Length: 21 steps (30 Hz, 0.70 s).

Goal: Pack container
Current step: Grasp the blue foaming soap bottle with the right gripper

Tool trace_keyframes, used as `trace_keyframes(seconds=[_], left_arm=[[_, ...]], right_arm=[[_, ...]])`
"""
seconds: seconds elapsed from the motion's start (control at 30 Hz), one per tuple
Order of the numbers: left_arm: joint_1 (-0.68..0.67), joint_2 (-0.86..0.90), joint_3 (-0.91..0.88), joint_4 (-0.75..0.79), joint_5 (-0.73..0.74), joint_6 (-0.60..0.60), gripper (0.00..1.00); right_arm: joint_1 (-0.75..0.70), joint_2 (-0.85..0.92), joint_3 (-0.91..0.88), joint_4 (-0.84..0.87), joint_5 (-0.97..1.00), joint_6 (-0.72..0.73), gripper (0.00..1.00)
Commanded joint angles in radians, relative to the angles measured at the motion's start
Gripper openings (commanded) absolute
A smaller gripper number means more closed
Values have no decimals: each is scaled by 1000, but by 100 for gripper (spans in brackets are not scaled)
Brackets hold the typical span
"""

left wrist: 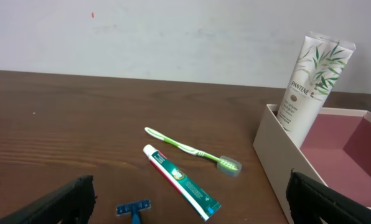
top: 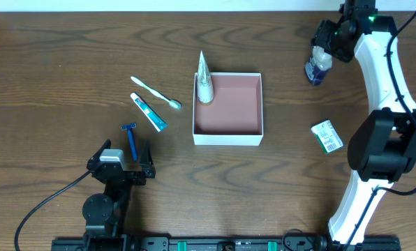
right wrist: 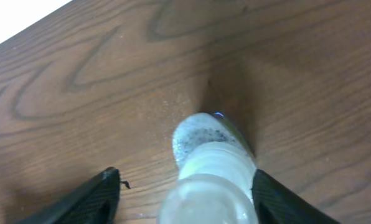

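Observation:
The container (top: 227,139) is a shallow white-walled square box with a reddish-brown floor at the table's middle; it also shows in the left wrist view (left wrist: 279,149). A white Pantene tube (top: 204,84) (left wrist: 310,81) leans in its far left corner. My right gripper (top: 324,50) (right wrist: 185,186) is open at the far right, its fingers either side of a clear bottle (top: 318,64) (right wrist: 213,162) standing on the table. My left gripper (top: 126,155) (left wrist: 188,194) is open and empty near the front left.
Left of the box lie a green-white toothbrush (top: 154,91) (left wrist: 185,148), a toothpaste tube (top: 149,111) (left wrist: 180,180) and a blue razor (top: 131,138) (left wrist: 133,208). A green-white packet (top: 327,137) lies to the right.

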Motion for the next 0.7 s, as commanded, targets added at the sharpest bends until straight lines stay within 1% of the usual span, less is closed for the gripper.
trace_keyframes(seconds=[0.0,0.1,0.2,0.4,0.5,0.67], left_arm=[[3,0,-16,-35,21,13,98],[3,0,-16,-35,21,13,98],[3,0,-16,-35,21,13,98],[3,0,-16,-35,21,13,98],[3,0,-16,-35,21,13,98],[3,0,-16,-35,21,13,98]], right_arm=[[11,7,2,-4,-3,5,61],[11,7,2,-2,-3,4,46],[12,7,2,-3,-3,-7,36],[11,7,2,-8,-3,-68,31],[12,7,2,-4,-3,-149,29],[12,7,2,-5,-4,-332,28]])
